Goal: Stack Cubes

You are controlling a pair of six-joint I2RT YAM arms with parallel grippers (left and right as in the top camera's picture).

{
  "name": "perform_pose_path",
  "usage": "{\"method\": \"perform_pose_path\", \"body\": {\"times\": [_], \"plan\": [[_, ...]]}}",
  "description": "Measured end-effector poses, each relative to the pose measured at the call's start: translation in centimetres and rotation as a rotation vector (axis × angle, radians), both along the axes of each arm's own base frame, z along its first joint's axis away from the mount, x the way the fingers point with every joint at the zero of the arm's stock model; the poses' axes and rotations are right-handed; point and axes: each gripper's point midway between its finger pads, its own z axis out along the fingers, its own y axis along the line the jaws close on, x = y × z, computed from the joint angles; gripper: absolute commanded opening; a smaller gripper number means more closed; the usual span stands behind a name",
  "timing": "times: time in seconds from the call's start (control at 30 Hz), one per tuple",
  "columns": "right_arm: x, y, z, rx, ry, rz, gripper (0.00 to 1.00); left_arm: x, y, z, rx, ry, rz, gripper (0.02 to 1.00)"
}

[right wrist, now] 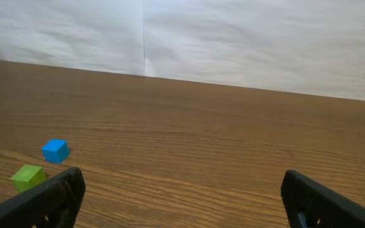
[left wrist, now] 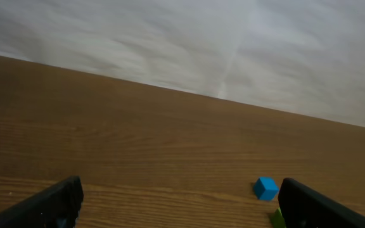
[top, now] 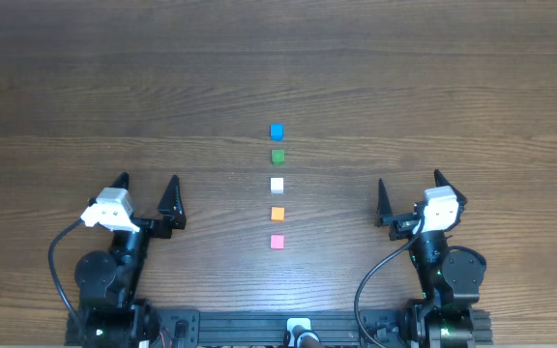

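Five small cubes lie in a line down the middle of the wooden table: blue farthest, then green, white, orange and pink nearest the bases. My left gripper stands open at the left, well apart from the line, with nothing between its fingers. My right gripper stands open at the right, likewise empty. The left wrist view has the blue cube and a sliver of the green cube. The right wrist view has the blue cube and the green cube.
The wooden table stretches far beyond the cubes. A pale wall rises behind its far edge. Black cables loop beside both arm bases.
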Motion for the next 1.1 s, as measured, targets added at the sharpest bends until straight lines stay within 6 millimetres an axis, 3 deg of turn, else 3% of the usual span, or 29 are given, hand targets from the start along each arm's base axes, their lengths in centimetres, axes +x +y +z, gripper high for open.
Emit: {"method": "perform_pose_path", "body": {"times": [0.83,1.0,1.1], "plan": [[0.0,0.0,0.0,0.0,0.0,0.0,0.991,0.0,-0.4,-0.1,-0.072,0.014,-0.02,0.998],[0.0,0.0,0.0,0.0,0.0,0.0,0.993,-0.1,-2.4,-1.2,-0.109,0.123,-0.122,0.998],[0.0,0.0,0.0,0.0,0.0,0.0,0.993,-0.4,-4.6,0.5,-0.127,0.223,-0.222,0.998]]}}
